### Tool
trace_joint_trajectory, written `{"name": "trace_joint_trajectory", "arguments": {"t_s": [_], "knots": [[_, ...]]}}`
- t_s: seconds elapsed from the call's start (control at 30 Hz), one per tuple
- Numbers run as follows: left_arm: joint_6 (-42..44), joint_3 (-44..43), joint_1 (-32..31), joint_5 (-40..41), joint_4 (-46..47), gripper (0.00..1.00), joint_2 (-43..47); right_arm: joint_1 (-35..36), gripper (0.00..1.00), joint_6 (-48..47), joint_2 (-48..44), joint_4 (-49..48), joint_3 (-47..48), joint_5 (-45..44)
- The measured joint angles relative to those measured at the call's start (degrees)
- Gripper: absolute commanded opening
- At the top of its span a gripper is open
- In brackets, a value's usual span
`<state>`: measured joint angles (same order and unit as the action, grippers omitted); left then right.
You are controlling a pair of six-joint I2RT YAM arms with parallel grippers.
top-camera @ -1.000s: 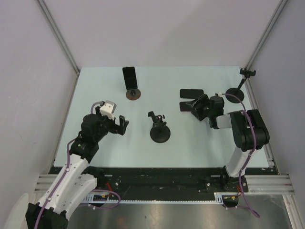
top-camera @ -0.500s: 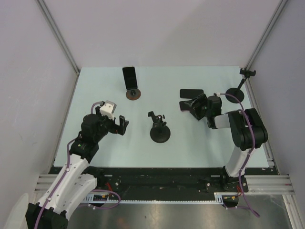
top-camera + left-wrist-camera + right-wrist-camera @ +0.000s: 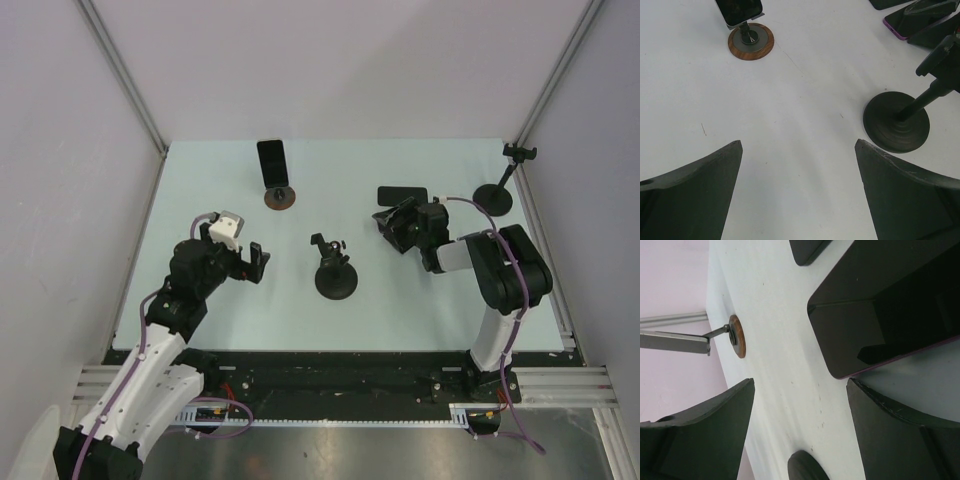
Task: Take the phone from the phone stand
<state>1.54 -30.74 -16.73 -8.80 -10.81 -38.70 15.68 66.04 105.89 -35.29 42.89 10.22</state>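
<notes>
Judging from how things lie, the job is not finished. On the left, the left claw [image 3: 255, 264] hangs with its fingers apart over bare counter [image 3: 200, 190], gripping nothing. Beyond it, at the back, the phone [image 3: 271, 159] stands upright in the wooden-footed stand [image 3: 280, 197] (the one not yet lifted out). In the middle sits an empty black stand [image 3: 334, 277]. Further right, a black phone [image 3: 402, 194] and a purple-edged phone [image 3: 880, 315] lie flat. The right claw [image 3: 392, 224] is spread open just beside the latter, clamped on nothing. A tall empty stand [image 3: 495, 195] sits far right.
</notes>
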Motion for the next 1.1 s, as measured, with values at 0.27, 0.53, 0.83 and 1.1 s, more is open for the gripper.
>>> {"name": "trace_joint_trajectory", "arguments": {"t_s": [0.27,0.53,0.83,1.1], "knots": [[0.00,0.00,-0.02,0.15,0.00,1.00,0.48,0.00,0.80,0.44,2.82,-1.07,3.02,-1.44],[0.02,0.00,-0.02,0.35,0.00,1.00,0.70,-0.26,0.81,0.20,3.41,-0.83,3.87,-1.51],[0.04,0.00,-0.04,0.70,0.00,1.00,0.90,-4.04,0.83,-6.03,-2.91,11.19,3.13,-0.92],[0.02,0.00,-0.04,0.70,0.00,1.00,0.87,-10.40,0.83,-10.49,-5.33,14.69,2.12,-0.15]]}}
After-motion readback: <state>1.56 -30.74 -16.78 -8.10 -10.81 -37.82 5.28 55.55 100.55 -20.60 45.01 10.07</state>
